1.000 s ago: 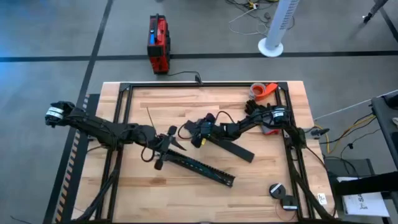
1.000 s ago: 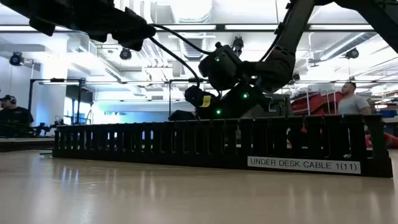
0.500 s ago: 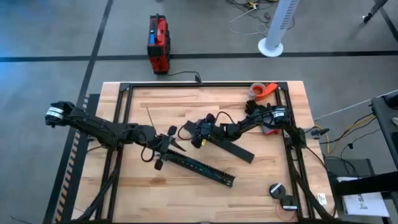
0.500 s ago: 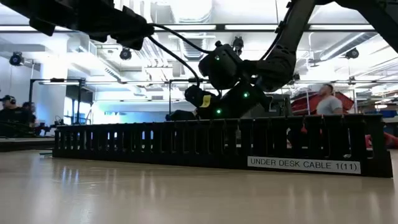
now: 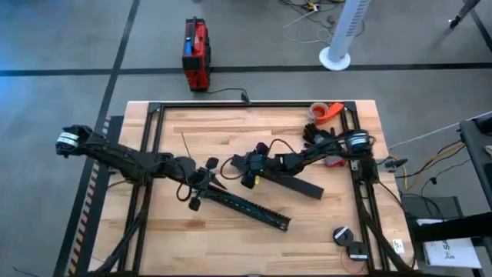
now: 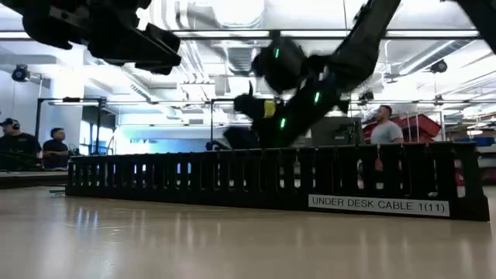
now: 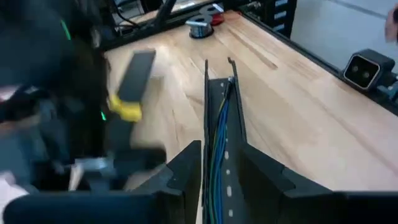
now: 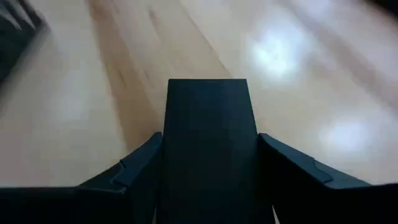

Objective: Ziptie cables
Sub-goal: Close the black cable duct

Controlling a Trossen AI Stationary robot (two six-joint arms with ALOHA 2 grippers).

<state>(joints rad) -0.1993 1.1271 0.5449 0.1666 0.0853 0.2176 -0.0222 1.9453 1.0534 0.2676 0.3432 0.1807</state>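
High view, starting at the left: the left arm reaches in from the table's (image 5: 154,238) left edge, and the left gripper (image 5: 201,183) sits at the left end of the slotted rail (image 5: 244,207). That long black rail lies on the wood, slanting from the table's middle towards the near right. In the left wrist view the left gripper (image 7: 221,150) straddles this end of the rail (image 7: 231,112), one dark finger pressed against each outer wall, so it is clamped on the rail. The cables (image 7: 219,134) lie inside the rail's channel (blue, green and dark strands, running lengthwise along it); from above they show only as a faint green line (image 5: 247,206) between the walls.

Just right of the left gripper, and slightly farther back, the right gripper (image 5: 247,165) hangs over the table's middle. It grips one end of a flat black strip (image 5: 298,185), which runs off to the right, close to the rail but apart from it. The right wrist view confirms the hold: the strip (image 8: 208,124) sits tight between the two fingers of the right gripper (image 8: 209,138), above bare wood.

Low view shows the rail (image 6: 271,178) side-on across the table, with a white label (image 6: 378,205) near its right end and both arms above it. People stand in the room behind.

Farther right, an orange tape roll (image 5: 326,112) rests at the table's far right corner, beside the right arm's base
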